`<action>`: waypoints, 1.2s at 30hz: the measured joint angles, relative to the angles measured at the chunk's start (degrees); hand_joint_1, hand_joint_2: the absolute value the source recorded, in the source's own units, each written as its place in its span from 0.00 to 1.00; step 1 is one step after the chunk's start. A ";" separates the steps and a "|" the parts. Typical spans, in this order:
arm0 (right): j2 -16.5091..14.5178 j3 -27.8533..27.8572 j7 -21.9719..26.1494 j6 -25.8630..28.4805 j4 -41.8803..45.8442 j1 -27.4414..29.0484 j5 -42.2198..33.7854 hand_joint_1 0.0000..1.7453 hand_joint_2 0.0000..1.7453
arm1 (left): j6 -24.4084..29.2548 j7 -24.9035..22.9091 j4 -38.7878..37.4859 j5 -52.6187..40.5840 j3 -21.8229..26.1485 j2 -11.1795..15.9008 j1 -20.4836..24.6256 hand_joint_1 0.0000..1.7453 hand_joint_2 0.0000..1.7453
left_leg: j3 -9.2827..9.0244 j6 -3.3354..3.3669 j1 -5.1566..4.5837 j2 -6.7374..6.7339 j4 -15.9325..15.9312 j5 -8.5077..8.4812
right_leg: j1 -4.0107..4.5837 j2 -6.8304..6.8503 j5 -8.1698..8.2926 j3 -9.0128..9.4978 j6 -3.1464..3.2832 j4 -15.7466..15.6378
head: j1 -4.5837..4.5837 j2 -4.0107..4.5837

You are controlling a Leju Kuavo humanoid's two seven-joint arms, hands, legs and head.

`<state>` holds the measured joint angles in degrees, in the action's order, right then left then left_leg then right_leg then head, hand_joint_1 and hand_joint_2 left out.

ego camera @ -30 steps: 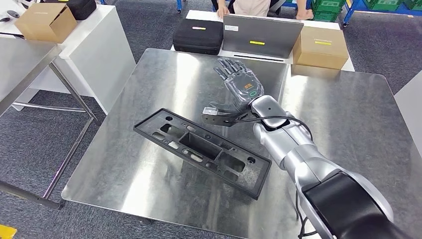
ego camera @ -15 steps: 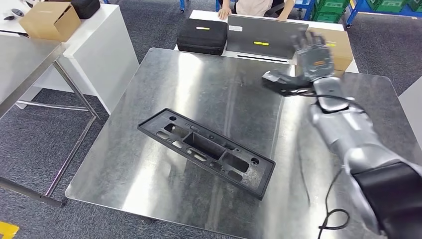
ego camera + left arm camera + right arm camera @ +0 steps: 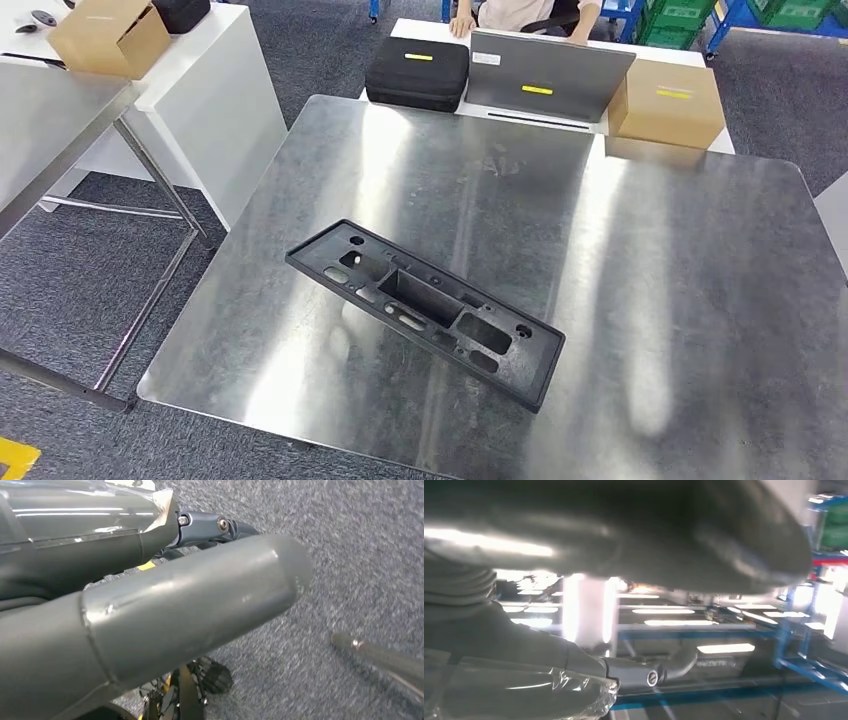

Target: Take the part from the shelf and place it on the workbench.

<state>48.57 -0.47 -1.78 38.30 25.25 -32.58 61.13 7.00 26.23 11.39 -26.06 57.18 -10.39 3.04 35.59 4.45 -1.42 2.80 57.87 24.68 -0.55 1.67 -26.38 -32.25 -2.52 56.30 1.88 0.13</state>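
Head view: black plastic mounting plate (image 3: 425,311) lies flat and diagonal on my steel desk (image 3: 650,300), untouched, so I judge it delivered. Left robot hand (image 3: 165,620) and right robot hand (image 3: 624,530): open and empty.

A steel table (image 3: 640,300) with rounded corners stands on grey carpet (image 3: 300,50), its top streaked with bright reflections. Behind its far edge, a white table (image 3: 420,30) carries a black case (image 3: 418,72), a grey laptop (image 3: 550,75) and a cardboard box (image 3: 665,103); a seated person (image 3: 515,12) is beyond it. To the left, a white cabinet (image 3: 215,90) bears another cardboard box (image 3: 110,35), beside a metal-legged table (image 3: 50,130). Green crates (image 3: 680,15) on blue racks sit at the back right. The right wrist view shows ceiling strip lights (image 3: 674,611) and blue shelving (image 3: 794,645).
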 joint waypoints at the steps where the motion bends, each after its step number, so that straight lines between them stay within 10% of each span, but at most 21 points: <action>1: 1.51 5.67 1.17 0.01 1.74 5.90 0.09 0.00 0.00 | -0.07 -0.53 -0.07 -0.32 -0.06 -0.40 0.02 0.00 0.00 | -0.07 0.08 -0.01 0.21 0.01 0.11 | 0.02 0.21 -0.16 0.15 -0.08 -0.02 | -0.06 0.00; 7: -0.82 42.73 11.13 -4.98 15.67 31.42 8.88 0.00 0.00 | 0.92 -3.44 -0.43 -1.01 -0.25 -3.02 0.00 0.00 0.00 | -0.70 0.06 -0.21 0.11 -0.03 0.82 | 0.13 0.01 -0.69 0.75 -0.02 -0.03 | -0.29 0.00; 14: -14.48 71.14 20.20 -13.56 34.71 36.14 23.92 0.00 0.00 | 1.16 -5.10 -0.56 -0.16 -0.09 -4.99 0.04 0.00 0.00 | -1.14 0.09 -0.27 -0.68 -0.05 1.00 | 0.00 -0.69 -0.74 0.75 -0.02 -0.05 | -0.27 0.00; 31: -21.54 87.06 24.69 -18.92 47.55 33.10 26.16 0.00 0.00 | 2.84 -5.83 -0.57 2.66 1.63 -6.12 0.51 0.00 0.00 | -1.67 0.12 -0.48 -1.58 -0.05 1.29 | -0.18 -1.52 -0.90 0.64 -0.10 -0.05 | -0.29 0.00; 36: -30.59 88.66 25.21 -19.21 48.97 33.28 22.28 0.00 0.00 | 4.08 -6.68 -0.57 1.52 1.76 -6.26 0.71 0.00 0.00 | -1.71 0.10 -0.37 -1.64 -0.06 1.36 | -0.03 -1.53 -0.92 0.69 -0.08 -0.05 | -0.28 0.00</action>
<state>17.98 88.19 23.43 19.09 74.22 0.70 83.42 11.08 19.55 10.82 -24.54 58.95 -16.65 3.75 33.87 4.55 -1.79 1.16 57.81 26.04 -0.58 0.14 -27.30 -31.56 -2.60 56.25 1.60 0.13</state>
